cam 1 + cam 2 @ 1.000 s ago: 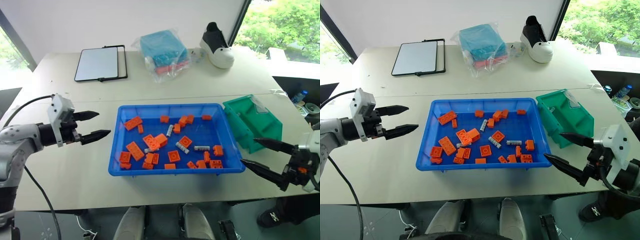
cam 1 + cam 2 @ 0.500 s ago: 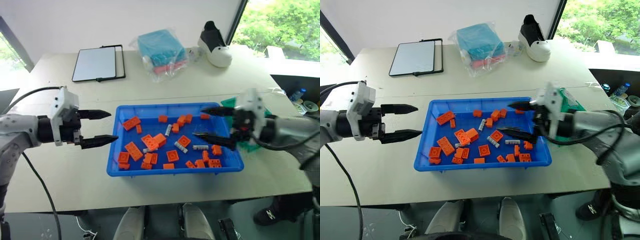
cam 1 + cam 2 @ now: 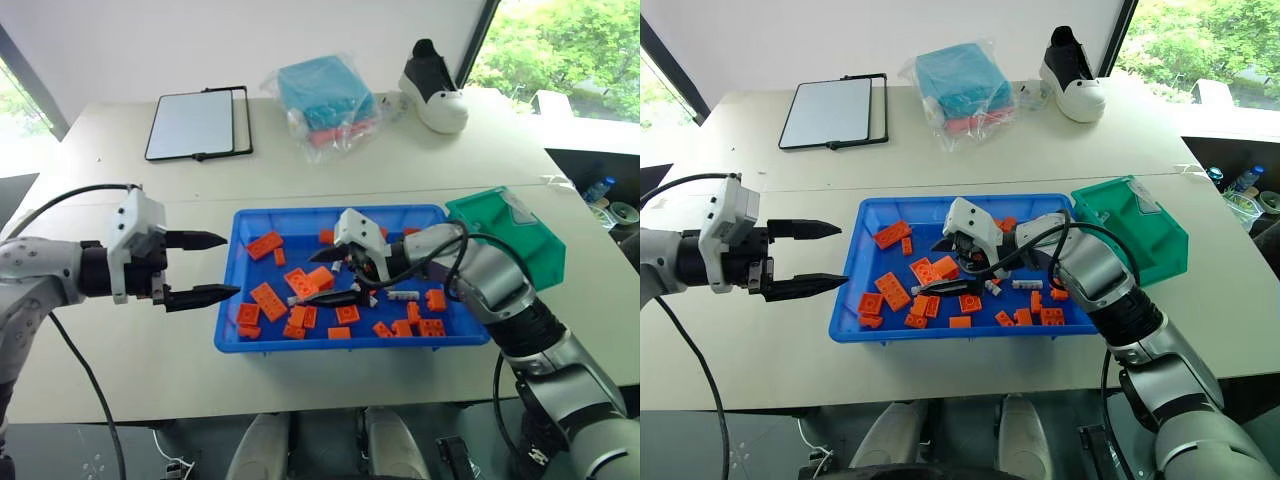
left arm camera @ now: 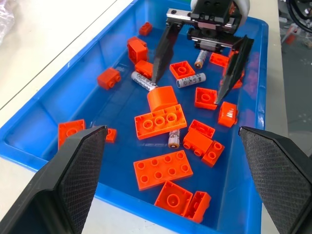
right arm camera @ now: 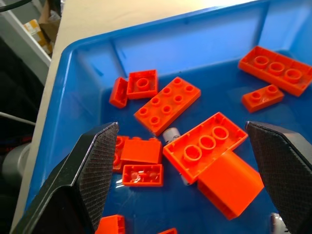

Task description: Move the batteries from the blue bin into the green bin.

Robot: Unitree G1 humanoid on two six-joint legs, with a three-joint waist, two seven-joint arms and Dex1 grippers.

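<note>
At frame centre, the right gripper (image 3: pixel 335 276) hung over the blue bin (image 3: pixel 236 338), fingers spread to straddle a battery (image 4: pixel 144 81). The left gripper (image 3: pixel 205 267), also spread, waited at centre left.

A pale surface (image 3: pixel 330 170) carries everything. The blue bin (image 3: pixel 233 300) sits near the front edge, about midway along it. The green bin (image 3: pixel 520 240) stands just beside it, toward the right edge. Along the far edge lie a tablet (image 3: pixel 198 125), a clear bag with a teal bundle (image 3: pixel 325 98), and a black-and-white shoe (image 3: pixel 435 90).
</note>
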